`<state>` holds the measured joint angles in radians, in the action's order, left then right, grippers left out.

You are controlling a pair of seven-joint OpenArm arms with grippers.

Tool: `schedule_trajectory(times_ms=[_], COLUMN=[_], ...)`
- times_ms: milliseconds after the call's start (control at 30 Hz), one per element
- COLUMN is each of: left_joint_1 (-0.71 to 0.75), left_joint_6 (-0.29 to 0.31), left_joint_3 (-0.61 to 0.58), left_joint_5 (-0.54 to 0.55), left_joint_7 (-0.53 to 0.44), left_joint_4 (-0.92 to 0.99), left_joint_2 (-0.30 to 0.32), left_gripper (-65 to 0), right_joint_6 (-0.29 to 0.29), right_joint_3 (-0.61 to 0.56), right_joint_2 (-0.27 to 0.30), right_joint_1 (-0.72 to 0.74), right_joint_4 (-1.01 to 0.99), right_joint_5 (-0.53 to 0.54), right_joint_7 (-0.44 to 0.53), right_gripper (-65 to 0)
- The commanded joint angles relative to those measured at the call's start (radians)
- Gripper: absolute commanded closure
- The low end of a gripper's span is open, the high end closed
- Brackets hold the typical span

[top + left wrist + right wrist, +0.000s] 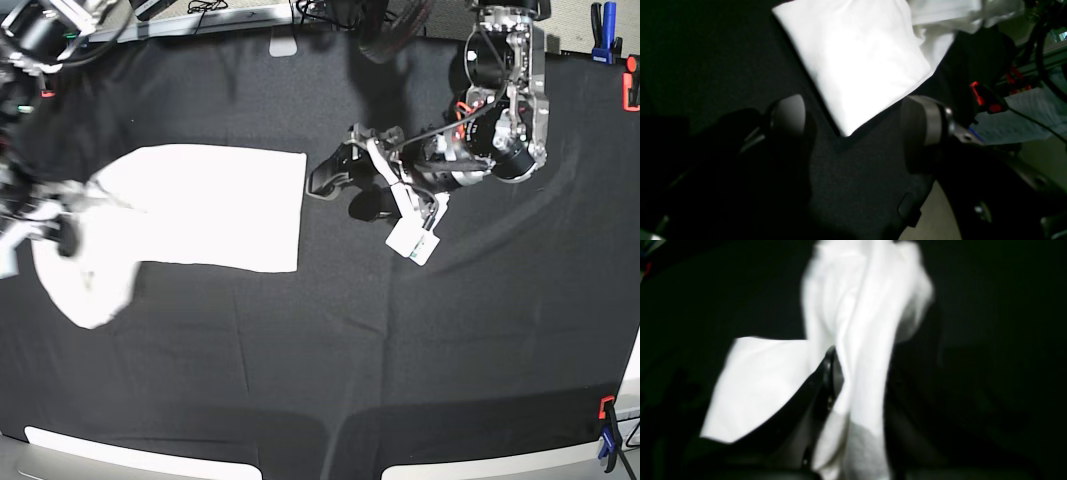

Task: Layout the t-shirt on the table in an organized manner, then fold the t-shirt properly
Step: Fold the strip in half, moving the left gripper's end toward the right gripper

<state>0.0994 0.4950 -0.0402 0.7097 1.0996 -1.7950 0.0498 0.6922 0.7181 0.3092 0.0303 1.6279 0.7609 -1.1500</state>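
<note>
T-shirt [200, 205] on the left half of the tabletop [330, 380], one gripper at each of its ends

In the base view the t-shirt is left of centre, only its part toward the middle flat on the tabletop, its left part held up by the right gripper, its straight edge toward the middle; the left gripper [330, 180] sits just beside that edge on the view's right, apart from the cloth, while the right gripper [62, 225] is at the shirt's far left end, where the cloth bunches and a lobe hangs toward the near side. Clamps [606, 440] sit at the tabletop's right edge, near and far corners
</note>
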Motion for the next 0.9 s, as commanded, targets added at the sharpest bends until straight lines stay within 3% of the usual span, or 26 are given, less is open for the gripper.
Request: schedule_trajectory(times_ms=[0, 267, 367, 700, 800, 867], left_joint_1=[-0.014, -0.014, -0.014, -0.014, -0.014, -0.014], left_joint_6=[0.003, 0.003, 0.003, 0.003, 0.003, 0.003], left_joint_3=[-0.001, -0.001, -0.001, -0.001, -0.001, -0.001], left_joint_5=[0.024, 0.024, 0.024, 0.024, 0.024, 0.024], left_joint_7=[-0.016, -0.016, -0.016, -0.016, -0.016, -0.016], left_joint_4=[-0.018, -0.018, -0.018, -0.018, -0.018, -0.018], left_joint_2=[-0.002, -0.002, -0.002, -0.002, -0.002, -0.002], left_gripper=[-42.2, -42.2, -42.2, -42.2, -42.2, -42.2], right_joint_6=[0.006, 0.006, 0.005, -0.117, -0.129, -0.129], right_joint_3=[-0.026, -0.291, -0.351, -0.482, -0.514, -0.531], right_joint_2=[-0.001, -0.100, -0.101, -0.101, -0.101, -0.101], right_joint_1=[0.013, -0.066, -0.090, -0.101, -0.101, -0.101], right_joint_4=[0.045, 0.174, 0.194, 0.284, 0.304, 0.309], right_joint_5=[0.030, -0.006, -0.024, -0.021, -0.021, -0.021], right_joint_7=[0.013, 0.013, 0.013, 0.013, 0.013, 0.013], right_gripper=[0.0, 0.0, 0.0, 0.0, 0.0, -11.8])
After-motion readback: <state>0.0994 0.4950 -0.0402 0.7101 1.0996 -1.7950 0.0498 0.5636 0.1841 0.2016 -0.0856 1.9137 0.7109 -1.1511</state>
